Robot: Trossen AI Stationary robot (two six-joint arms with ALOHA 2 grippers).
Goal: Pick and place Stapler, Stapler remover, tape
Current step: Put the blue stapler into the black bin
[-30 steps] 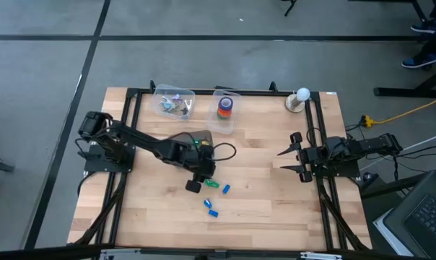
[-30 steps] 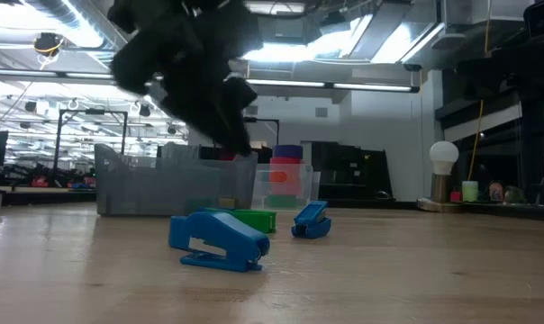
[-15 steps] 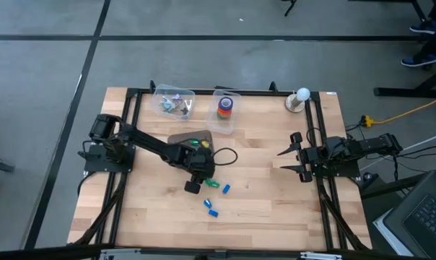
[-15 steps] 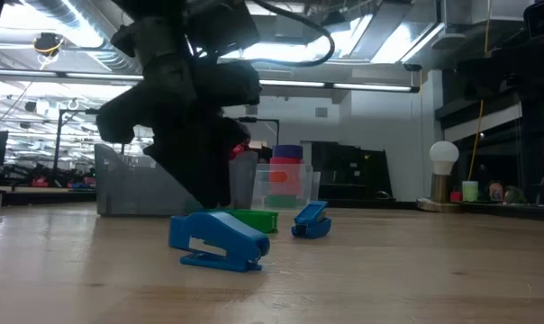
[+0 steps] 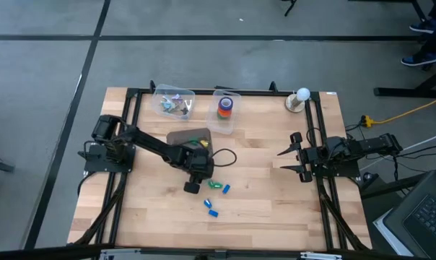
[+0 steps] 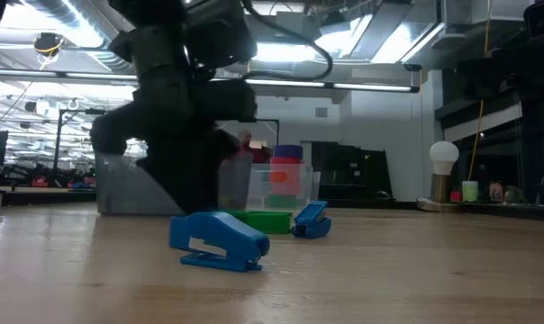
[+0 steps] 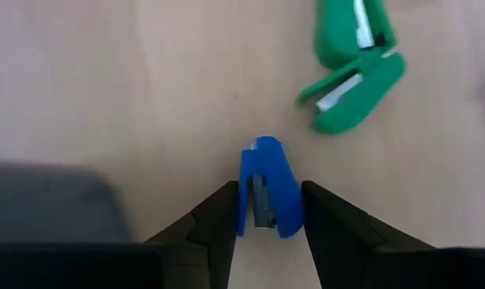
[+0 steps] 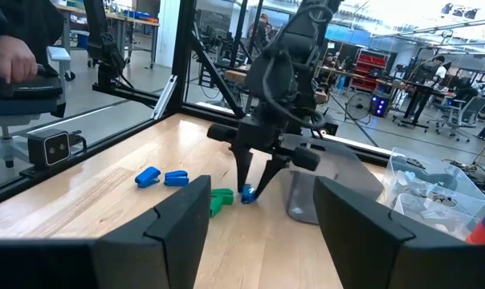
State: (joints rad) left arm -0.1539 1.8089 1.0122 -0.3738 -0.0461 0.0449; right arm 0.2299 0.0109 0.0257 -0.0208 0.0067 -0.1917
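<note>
My left gripper point(image 5: 194, 185) points down at the middle of the table, open. Its fingers stand on either side of a small blue stapler point(image 7: 268, 195) that lies flat on the wood. A green stapler point(image 7: 351, 64) lies just beyond it, toward the table's right. Three more blue staplers point(image 5: 225, 189) point(image 5: 212, 211) lie nearer the right and near edges. The tape rolls point(image 5: 225, 107) sit stacked in a clear tub at the far edge. My right gripper point(image 5: 293, 154) waits open at the table's right side. My left gripper comes at the small blue stapler from above, pointing down, with one finger point(image 7: 218, 221) close along each long side point(image 7: 284, 201) of it. The stapler lies on the table. I cannot tell whether the fingers touch it.
A clear bin point(image 5: 175, 102) of small mixed pieces stands left of the tape tub. A grey bin stands behind my left gripper. A white ball on a stand point(image 5: 301, 97) sits at the far right corner. Black frame rails point(image 5: 131, 130) run along both sides.
My left gripper has come down toward the table over the small blue stapler, and the arm's wrist has dropped low behind the front blue stapler in the low view. The green stapler has shifted slightly to the right.
</note>
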